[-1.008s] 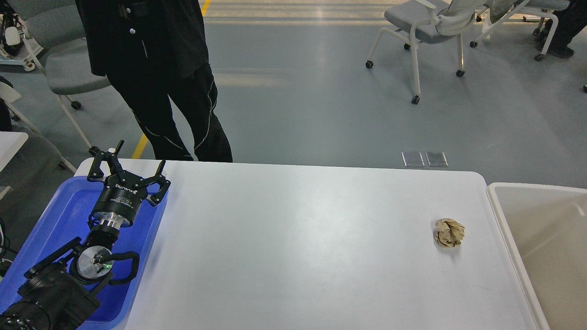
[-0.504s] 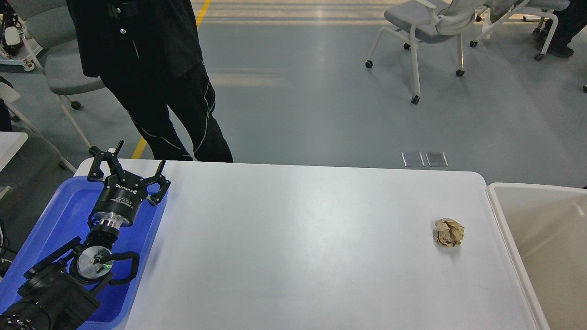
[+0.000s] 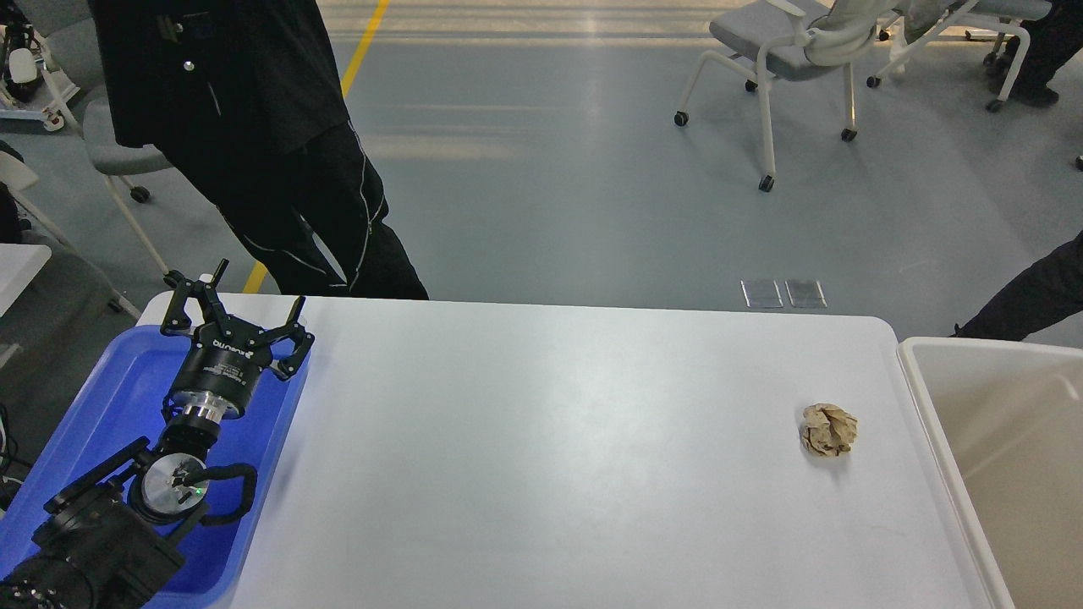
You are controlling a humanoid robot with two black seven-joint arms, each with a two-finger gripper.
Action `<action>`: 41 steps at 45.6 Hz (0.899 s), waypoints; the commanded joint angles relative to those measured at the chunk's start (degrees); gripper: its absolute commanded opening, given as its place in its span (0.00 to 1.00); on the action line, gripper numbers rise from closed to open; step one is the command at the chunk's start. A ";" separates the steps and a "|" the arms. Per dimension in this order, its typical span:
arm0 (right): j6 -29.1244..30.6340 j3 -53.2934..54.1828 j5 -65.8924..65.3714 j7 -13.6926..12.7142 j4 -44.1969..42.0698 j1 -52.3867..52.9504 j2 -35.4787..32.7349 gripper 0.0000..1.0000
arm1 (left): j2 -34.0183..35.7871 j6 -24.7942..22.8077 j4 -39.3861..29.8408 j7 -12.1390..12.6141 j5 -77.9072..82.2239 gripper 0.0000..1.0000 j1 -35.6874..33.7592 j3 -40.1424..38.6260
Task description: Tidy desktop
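The desktop [image 3: 541, 457] fills the middle of the room's near side, wide and white. At its 9 o'clock edge sits a blue tray [image 3: 127, 381], and the left gripper [image 3: 237, 309] hangs over the tray's far end, fingers spread wide, grasping nothing. Toward 3 o'clock a crumpled paper ball [image 3: 828, 430] lies on the desktop, near the beige bin [image 3: 998, 440] that stands just beside the right edge. A person [image 3: 279, 144] in black stands behind the table at about 11 o'clock.
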 commanded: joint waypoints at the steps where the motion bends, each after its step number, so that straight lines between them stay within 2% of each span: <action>1: 0.11 15.46 -2.98 0.76 13.56 -3.50 -0.58 1.00 | 0.00 0.00 0.04 0.01 0.01 1.00 0.00 -0.09; 6: 0.02 22.40 -8.16 0.84 19.89 -6.05 1.09 1.00 | 0.00 0.00 -0.04 0.01 0.01 1.00 0.00 -0.09; 13: -0.07 33.12 -20.81 0.93 25.08 -8.42 8.03 1.00 | 0.00 0.00 -0.04 0.01 0.01 1.00 0.00 0.00; 17: -0.07 37.43 -26.70 2.77 27.11 -10.27 12.07 1.00 | 0.00 0.00 -0.04 0.01 0.01 1.00 0.00 0.00; 22: -0.07 38.41 -29.26 5.85 28.60 -11.33 15.59 1.00 | 0.00 0.00 -0.04 0.01 0.01 1.00 0.00 0.00; 31: 0.02 37.88 -29.27 6.56 32.56 -13.96 20.34 1.00 | 0.00 0.00 -0.04 0.01 0.01 1.00 0.00 0.00; 41: -0.42 37.62 -29.35 9.80 32.82 -14.05 24.12 1.00 | 0.00 0.00 -0.04 0.01 0.01 1.00 0.00 0.00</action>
